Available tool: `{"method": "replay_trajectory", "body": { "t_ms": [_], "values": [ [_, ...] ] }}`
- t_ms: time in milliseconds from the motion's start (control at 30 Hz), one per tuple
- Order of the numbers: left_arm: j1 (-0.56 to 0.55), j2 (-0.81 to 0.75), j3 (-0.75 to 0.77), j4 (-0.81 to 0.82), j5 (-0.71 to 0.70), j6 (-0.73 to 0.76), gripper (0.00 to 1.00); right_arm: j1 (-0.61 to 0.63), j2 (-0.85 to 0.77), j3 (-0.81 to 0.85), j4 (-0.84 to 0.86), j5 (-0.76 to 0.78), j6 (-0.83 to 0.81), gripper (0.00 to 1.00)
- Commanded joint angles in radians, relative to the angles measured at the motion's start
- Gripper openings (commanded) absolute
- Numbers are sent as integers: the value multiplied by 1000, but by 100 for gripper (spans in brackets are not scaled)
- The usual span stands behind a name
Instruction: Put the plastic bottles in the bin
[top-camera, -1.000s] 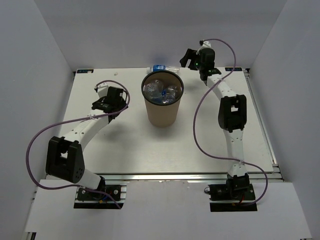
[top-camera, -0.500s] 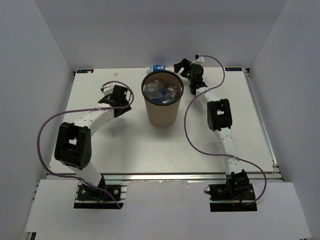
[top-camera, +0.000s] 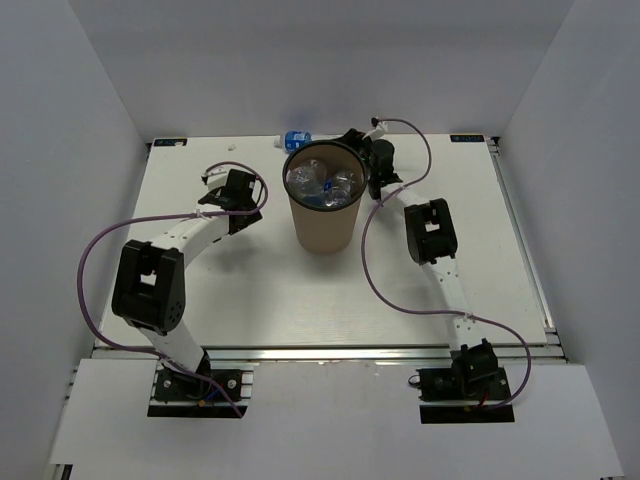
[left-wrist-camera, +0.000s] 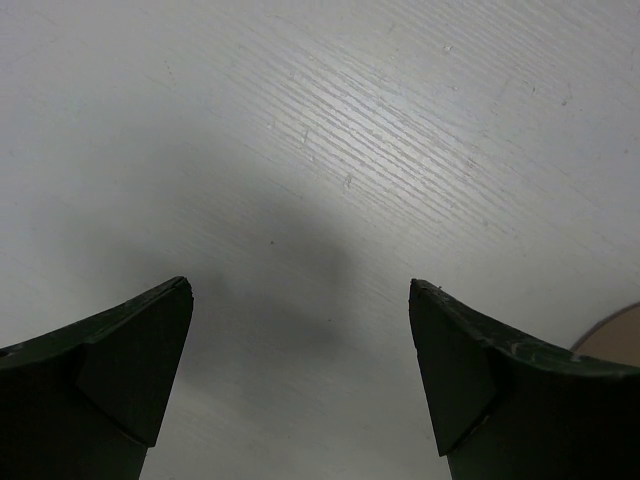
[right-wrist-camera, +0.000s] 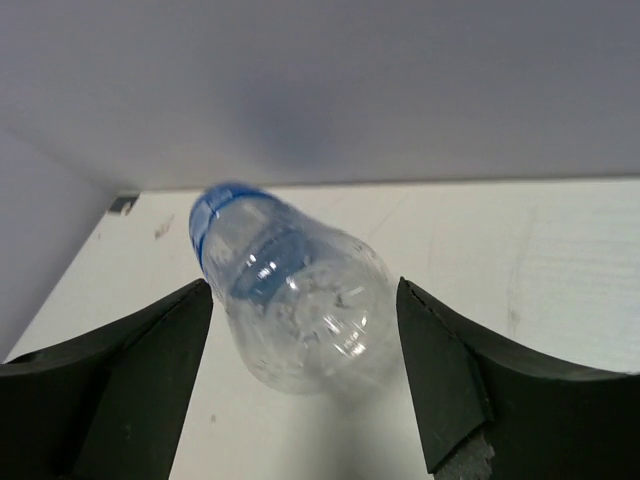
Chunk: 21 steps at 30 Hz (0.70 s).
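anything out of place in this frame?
One plastic bottle lies on its side at the table's far edge behind the bin, not in it. The right gripper straddles it; grip unclear.

A white desk (top-camera: 250, 290) sits inside a plain booth. A pale grey back wall (top-camera: 320, 60) rises from its far edge, with a left wall (top-camera: 60, 200) and a right wall (top-camera: 590, 200) slanting up from its sides. A metal rail (top-camera: 330, 352) runs along the near edge, and a white board (top-camera: 330, 430) lies in front of it. Close up, the desk shows fine painted wood grain. The light is soft and even, and the shadows are faint.
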Motion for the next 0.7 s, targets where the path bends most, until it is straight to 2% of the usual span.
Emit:
{"method": "replay_trajectory", "body": {
  "t_ms": [0, 67, 133, 167, 200, 233, 300, 367, 433, 500, 667],
  "values": [
    [9, -47, 22, 5, -25, -5, 98, -11, -89, -47, 69, -165, -21, 78],
    [12, -47, 24, 5, -31, -5, 98, -22, -130, -107, 96, -168, -29, 73],
    [20, -41, 36, 5, -39, -8, 98, -47, -189, -202, 133, -188, -6, 61],
    [23, -40, 42, 6, -39, -9, 98, -57, -202, -229, 191, -202, 8, 58],
    [28, -38, 42, 11, -37, -15, 98, -67, -221, -272, 227, -214, 26, 52],
    [31, -38, 47, 23, -28, -21, 98, -86, -224, -285, 259, -229, 81, 41],
    [45, -32, 51, 29, -8, -40, 98, -103, -203, -274, 301, -251, 131, 37],
    [54, -20, 89, 89, 24, -43, 98, -122, -184, -210, 273, -303, 177, 36],
    [69, 34, 149, 115, 54, -34, 98, -126, -190, -219, 271, -324, 188, 34],
    [72, 120, 273, 123, 88, -14, 98, -127, -224, -239, 265, -311, 156, 34],
    [80, 321, 519, 262, 215, 127, 98, -128, -288, -265, 172, -292, 93, 44]
  ]
}}
